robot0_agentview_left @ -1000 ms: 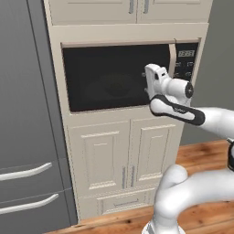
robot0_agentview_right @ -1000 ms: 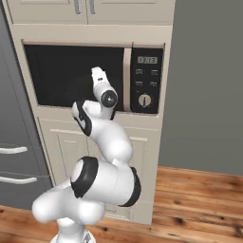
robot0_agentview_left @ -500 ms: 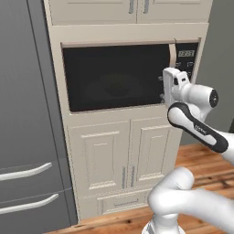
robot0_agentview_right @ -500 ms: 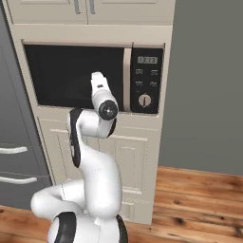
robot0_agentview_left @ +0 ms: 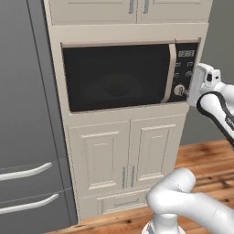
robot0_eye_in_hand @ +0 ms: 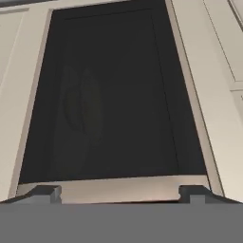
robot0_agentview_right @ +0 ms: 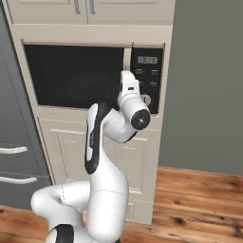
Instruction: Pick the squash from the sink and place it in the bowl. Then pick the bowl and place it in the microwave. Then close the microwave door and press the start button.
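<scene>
The microwave (robot0_agentview_left: 119,75) is built into beige cabinetry, and its door (robot0_agentview_left: 114,77) of dark glass is shut, with the curved metallic handle (robot0_agentview_left: 170,73) at its right edge. My gripper (robot0_agentview_left: 197,86) hovers just in front of the dark control panel (robot0_agentview_left: 185,68), at the height of the round knob (robot0_agentview_left: 179,89). From the other side the gripper (robot0_agentview_right: 127,81) stands at the seam between door and panel (robot0_agentview_right: 151,76). In the hand view the fingertips (robot0_eye_in_hand: 47,192) stand wide apart, the gripper (robot0_eye_in_hand: 121,193) open and empty, facing the door glass (robot0_eye_in_hand: 114,95). A dim rounded shape shows behind the glass. The sink is out of view.
Two beige cabinet doors (robot0_agentview_left: 128,155) and a drawer sit below the microwave. A grey fridge (robot0_agentview_left: 27,137) with two curved handles stands to the left. A grey wall (robot0_agentview_right: 209,85) and wooden floor (robot0_agentview_right: 199,199) lie to the right.
The arm has swung right, carrying the gripper from in front of the door's right part to the control panel. The jaws stay open and the door stays shut.
</scene>
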You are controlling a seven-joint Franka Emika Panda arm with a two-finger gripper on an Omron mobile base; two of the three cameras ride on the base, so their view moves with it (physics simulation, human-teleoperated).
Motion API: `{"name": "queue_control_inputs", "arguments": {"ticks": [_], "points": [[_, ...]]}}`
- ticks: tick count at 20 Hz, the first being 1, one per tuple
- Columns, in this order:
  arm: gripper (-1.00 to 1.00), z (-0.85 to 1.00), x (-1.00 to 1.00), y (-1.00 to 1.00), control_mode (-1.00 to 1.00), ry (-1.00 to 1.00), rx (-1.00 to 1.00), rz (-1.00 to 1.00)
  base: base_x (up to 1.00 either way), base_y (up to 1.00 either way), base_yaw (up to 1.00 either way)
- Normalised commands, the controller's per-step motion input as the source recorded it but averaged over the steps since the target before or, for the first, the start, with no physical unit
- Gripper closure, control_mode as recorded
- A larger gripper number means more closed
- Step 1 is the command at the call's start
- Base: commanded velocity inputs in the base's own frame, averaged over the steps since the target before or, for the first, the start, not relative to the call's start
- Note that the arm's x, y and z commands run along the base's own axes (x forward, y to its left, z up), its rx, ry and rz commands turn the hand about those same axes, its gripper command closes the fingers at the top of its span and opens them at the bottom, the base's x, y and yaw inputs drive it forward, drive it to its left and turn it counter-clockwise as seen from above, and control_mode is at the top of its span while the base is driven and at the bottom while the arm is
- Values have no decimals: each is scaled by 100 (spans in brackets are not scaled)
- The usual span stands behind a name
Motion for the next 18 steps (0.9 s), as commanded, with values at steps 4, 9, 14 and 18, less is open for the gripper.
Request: {"name": "queue_control_inputs", "arguments": {"ticks": [4,9,14,18], "points": [[-100,3,-1,-76,-100,0,9,0,0,0,0],[100,-19,41,-7,-100,0,0,-2,0,0,0],[100,-20,49,27,-100,-2,-2,-7,0,0,0],[100,-5,47,6,-100,0,0,-10,0,0,0]]}}
